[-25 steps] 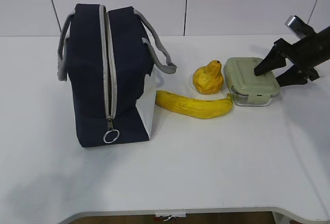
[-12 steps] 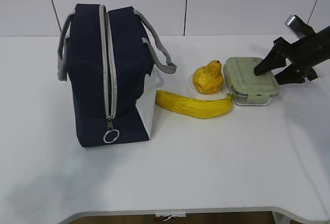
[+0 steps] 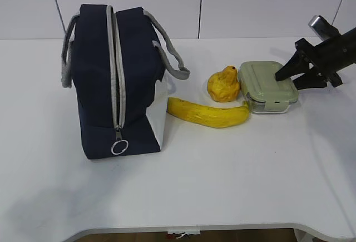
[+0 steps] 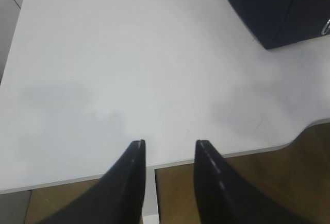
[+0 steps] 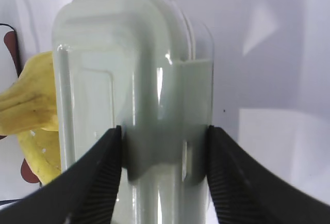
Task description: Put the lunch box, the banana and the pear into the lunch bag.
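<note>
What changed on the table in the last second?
The right gripper has nudged the lunch box leftward and turned it slightly, so it now sits up against the pear. Its fingers straddle the lid clip. The banana and bag also shifted slightly left; the left gripper stayed put.

Lunch bag (image 4: 278, 7) cut off at the left wrist view's top right corner, only a dark corner showing, lunch box (image 5: 134, 105) running off the right wrist view's near edge, pear (image 5: 28, 100) clipped at left, right arm cropped in the exterior view.
</note>
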You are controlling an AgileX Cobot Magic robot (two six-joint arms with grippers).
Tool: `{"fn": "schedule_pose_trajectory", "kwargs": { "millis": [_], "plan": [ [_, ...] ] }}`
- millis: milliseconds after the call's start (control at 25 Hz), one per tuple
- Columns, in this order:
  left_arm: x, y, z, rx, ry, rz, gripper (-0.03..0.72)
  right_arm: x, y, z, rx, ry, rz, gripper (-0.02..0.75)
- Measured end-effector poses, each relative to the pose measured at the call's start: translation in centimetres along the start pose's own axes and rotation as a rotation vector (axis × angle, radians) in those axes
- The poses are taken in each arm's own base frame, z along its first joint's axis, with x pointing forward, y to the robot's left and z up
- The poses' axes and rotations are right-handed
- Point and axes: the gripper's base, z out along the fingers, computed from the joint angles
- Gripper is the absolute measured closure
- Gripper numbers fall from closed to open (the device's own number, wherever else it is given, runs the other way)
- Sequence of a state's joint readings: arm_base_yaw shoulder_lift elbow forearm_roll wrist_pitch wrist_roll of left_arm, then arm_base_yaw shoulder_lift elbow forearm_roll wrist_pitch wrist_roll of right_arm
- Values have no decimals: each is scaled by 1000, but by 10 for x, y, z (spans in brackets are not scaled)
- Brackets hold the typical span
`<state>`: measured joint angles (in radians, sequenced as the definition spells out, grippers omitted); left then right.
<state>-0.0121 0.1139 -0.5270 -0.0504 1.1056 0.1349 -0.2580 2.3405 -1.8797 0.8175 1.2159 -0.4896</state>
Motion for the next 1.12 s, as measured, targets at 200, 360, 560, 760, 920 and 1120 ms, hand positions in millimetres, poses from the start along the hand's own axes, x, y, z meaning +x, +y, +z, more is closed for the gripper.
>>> {"fn": "schedule_pose_trajectory", "kwargs": {
  "millis": [200,360,560,760,920,1120],
  "plan": [
    [0,0,0,0,0,0,444,0,0,0,0,0,2,330],
    [0,0,0,0,0,0,444,0,0,0,0,0,2,331],
    [0,0,0,0,0,0,445,0,0,0,0,0,2,332],
    [0,0,0,0,0,0,444,0,0,0,0,0,2,332],
    [0,0,0,0,0,0,444,0,0,0,0,0,8,341],
    [0,0,0,0,0,0,444,0,1,0,-8,-2,17,377]
  ]
}}
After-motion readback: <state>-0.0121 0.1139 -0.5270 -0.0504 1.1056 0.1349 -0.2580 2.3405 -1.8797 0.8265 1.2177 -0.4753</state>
